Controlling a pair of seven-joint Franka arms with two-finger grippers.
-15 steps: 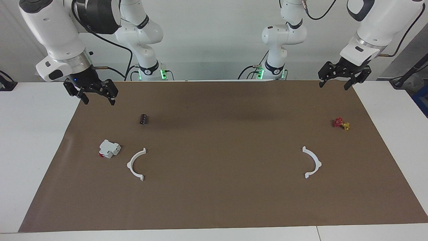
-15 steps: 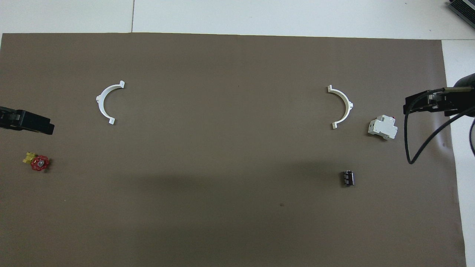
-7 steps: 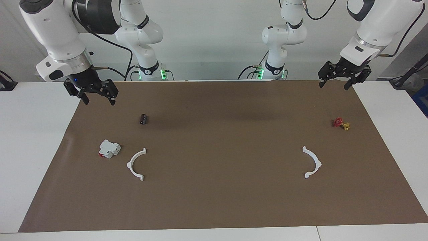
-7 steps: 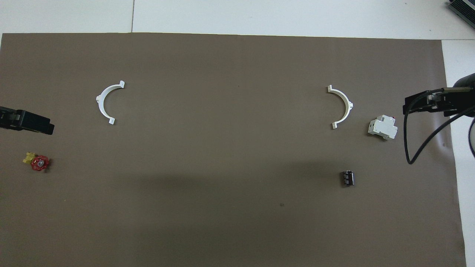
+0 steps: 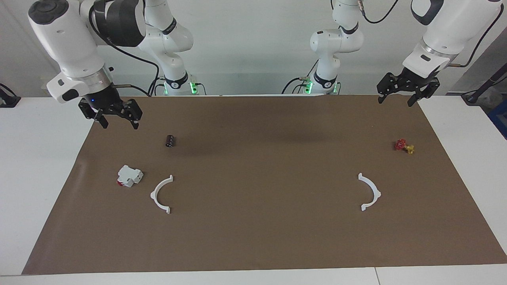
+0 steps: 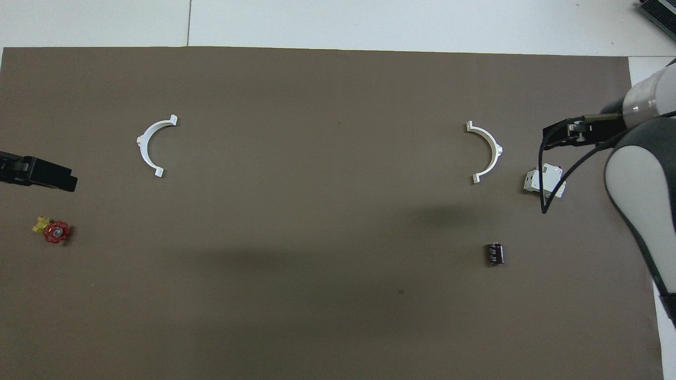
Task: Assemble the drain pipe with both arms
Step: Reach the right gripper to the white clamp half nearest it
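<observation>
The drain pipe lies as two separate white half-ring arcs on the brown mat [image 5: 253,237]. One arc [image 5: 160,194] is toward the right arm's end, also in the overhead view [image 6: 488,150]. The other arc [image 5: 370,192] is toward the left arm's end, also in the overhead view [image 6: 150,145]. My right gripper [image 5: 120,126] hangs open and empty over the mat's corner nearest the robots; it also shows in the overhead view [image 6: 560,133]. My left gripper [image 5: 394,103] hangs open and empty over the mat's other near corner and also shows overhead [image 6: 58,178].
A blocky white part with a red end [image 5: 129,176] lies beside the arc at the right arm's end. A small black cylinder [image 5: 170,141] lies nearer the robots. A red and yellow valve [image 5: 404,146] lies at the left arm's end.
My right arm has swung a little inward and down over the mat, toward the blocky white part. My left arm has not moved. The parts lie as before.
</observation>
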